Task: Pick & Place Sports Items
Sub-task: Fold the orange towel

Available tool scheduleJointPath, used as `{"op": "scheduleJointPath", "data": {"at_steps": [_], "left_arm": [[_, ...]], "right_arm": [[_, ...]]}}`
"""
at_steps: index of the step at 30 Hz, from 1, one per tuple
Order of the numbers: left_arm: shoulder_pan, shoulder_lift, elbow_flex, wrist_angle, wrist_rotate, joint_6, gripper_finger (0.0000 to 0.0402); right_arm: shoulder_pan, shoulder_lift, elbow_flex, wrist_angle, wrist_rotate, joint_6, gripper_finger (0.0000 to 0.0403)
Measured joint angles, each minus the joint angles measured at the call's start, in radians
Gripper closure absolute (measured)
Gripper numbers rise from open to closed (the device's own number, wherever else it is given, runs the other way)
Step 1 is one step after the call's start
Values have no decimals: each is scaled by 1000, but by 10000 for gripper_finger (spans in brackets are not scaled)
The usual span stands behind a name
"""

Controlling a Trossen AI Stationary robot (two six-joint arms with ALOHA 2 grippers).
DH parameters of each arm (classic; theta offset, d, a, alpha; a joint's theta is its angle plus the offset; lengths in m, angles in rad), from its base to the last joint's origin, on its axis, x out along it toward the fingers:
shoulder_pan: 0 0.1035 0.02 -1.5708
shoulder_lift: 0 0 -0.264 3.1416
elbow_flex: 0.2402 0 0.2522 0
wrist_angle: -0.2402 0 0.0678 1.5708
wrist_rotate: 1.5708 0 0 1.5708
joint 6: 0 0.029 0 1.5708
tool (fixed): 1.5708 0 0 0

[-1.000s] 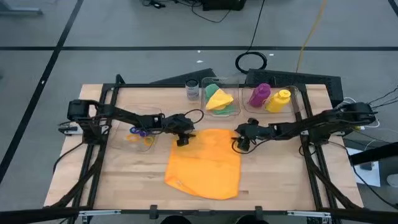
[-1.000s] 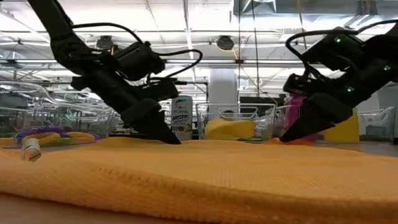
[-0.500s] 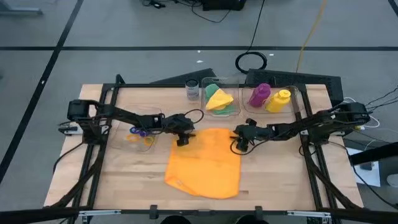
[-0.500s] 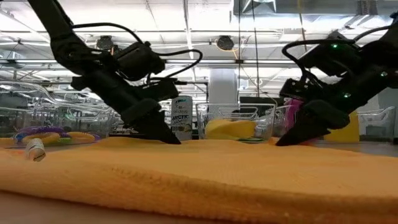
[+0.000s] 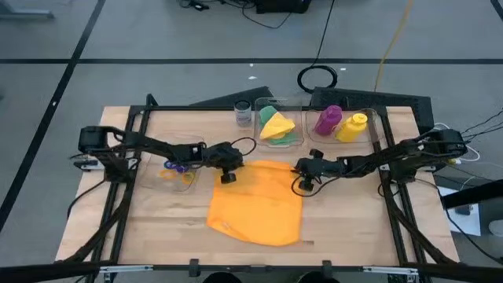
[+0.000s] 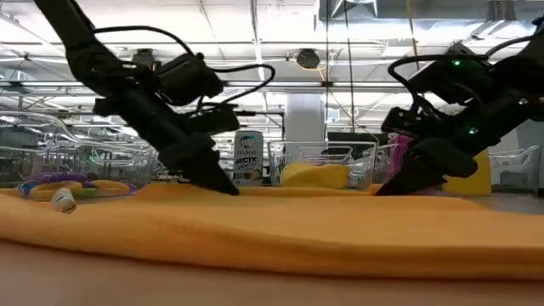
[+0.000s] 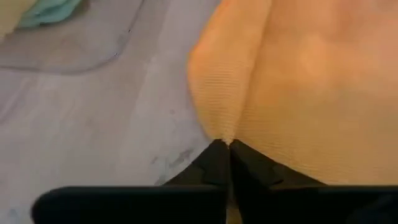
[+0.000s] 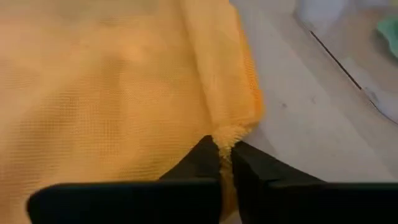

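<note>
An orange cloth (image 5: 255, 203) lies spread on the middle of the table, its underside flat on the wood. My left gripper (image 5: 229, 176) is shut at the cloth's far left corner. My right gripper (image 5: 302, 180) is shut at its far right corner. In the low view both slant down onto the cloth's far edge, the left gripper (image 6: 226, 189) from the left and the right gripper (image 6: 382, 190) from the right. A small white tag (image 6: 62, 200) sits on the cloth's near part. My left gripper pinches the orange cloth's far left corner (image 7: 221, 132) between its two fingers. The fingers slant down from the table's left side. The corner is puckered into a small ridge at the tips, and the rest of the cloth lies on the table. My right gripper pinches the cloth's far right corner (image 8: 235, 133) between its two fingers, slanting down from the table's right side. A bunched fold of cloth runs into the tips. The cloth lies slack on the table.
At the far edge stand a clear box with yellow and green cloths (image 5: 277, 126), a purple bottle (image 5: 328, 119), a yellow bottle (image 5: 352, 126) and a small drinks can (image 5: 243, 115). A clear box with coloured rings (image 5: 177, 168) sits at the left, under my left arm.
Both grippers have shut on the cloth's far corners. My right gripper first sank a little onto the cloth. The cloth's near edge has drawn slightly toward the far edge, and the cloth lies flatter in the low view.
</note>
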Motion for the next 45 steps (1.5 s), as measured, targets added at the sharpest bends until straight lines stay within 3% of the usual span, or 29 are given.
{"op": "scheduleJointPath", "data": {"at_steps": [3,14,17,27,35,45], "left_arm": [[-7,-36,0,-10,-2,0,385],[-103,-121,0,-25,-77,31,399],[-138,-122,0,-33,-139,44,398],[-248,-122,0,-83,-247,-6,400],[-397,-123,3,-82,-329,-76,401],[-544,-124,160,-278,-436,-93,401]], "right_arm": [[0,0,0,9,-1,-19,396],[36,-3,-1,70,-7,-80,403],[58,-29,-1,73,-7,-80,403],[178,-208,-1,37,-6,-75,403],[291,-230,-1,27,-1,-39,403],[364,-230,-1,79,23,8,403]]}}
